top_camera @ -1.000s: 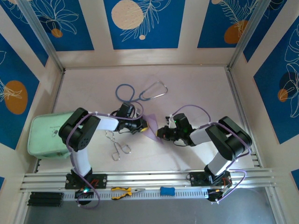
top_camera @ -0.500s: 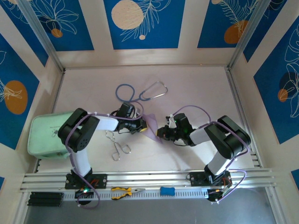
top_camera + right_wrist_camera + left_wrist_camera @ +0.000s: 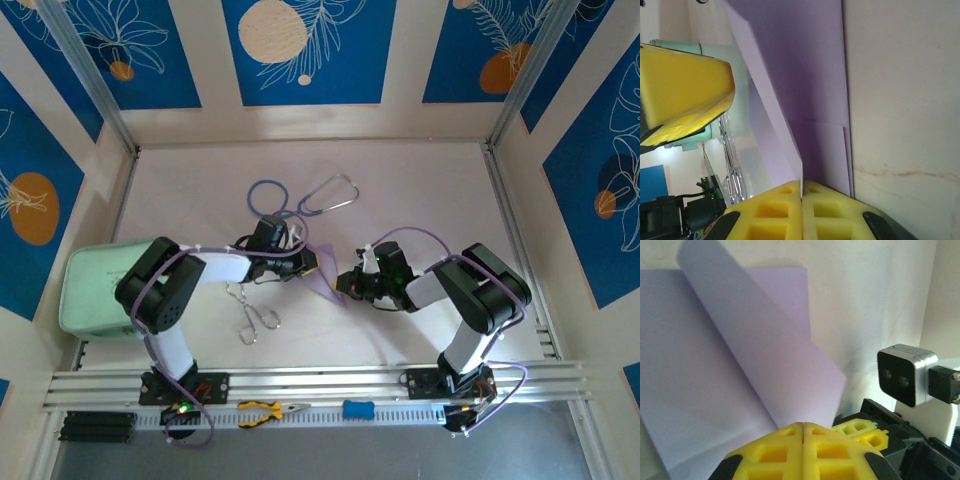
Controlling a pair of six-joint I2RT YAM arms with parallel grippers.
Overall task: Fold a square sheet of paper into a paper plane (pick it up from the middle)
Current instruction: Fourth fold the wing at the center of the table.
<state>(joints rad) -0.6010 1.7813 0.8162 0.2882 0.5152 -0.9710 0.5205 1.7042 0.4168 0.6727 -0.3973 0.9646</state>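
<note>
The square sheet of paper [image 3: 326, 274] is pale lilac and lies partly folded between the two grippers at the table's middle. My left gripper [image 3: 308, 264] is shut empty near a raised flap of the sheet [image 3: 770, 370]; its yellow jaws [image 3: 803, 426] meet with no paper pinched between them. My right gripper [image 3: 344, 284] is shut on the sheet's opposite edge [image 3: 790, 100], its jaws [image 3: 801, 184] closed on the thin standing layer. The left gripper's yellow finger [image 3: 685, 95] shows in the right wrist view, close by. No finished paper plane is to be seen.
A stethoscope [image 3: 300, 200] lies behind the grippers. Metal forceps [image 3: 252, 310] lie in front of the left arm, with a mint-green pouch [image 3: 95, 290] at the left wall. Pliers [image 3: 265, 410] and a blue tool [image 3: 358, 409] sit on the front rail.
The left arm has swung its elbow out to the left and its gripper has shifted slightly back, holding nothing. The right gripper has barely moved.
</note>
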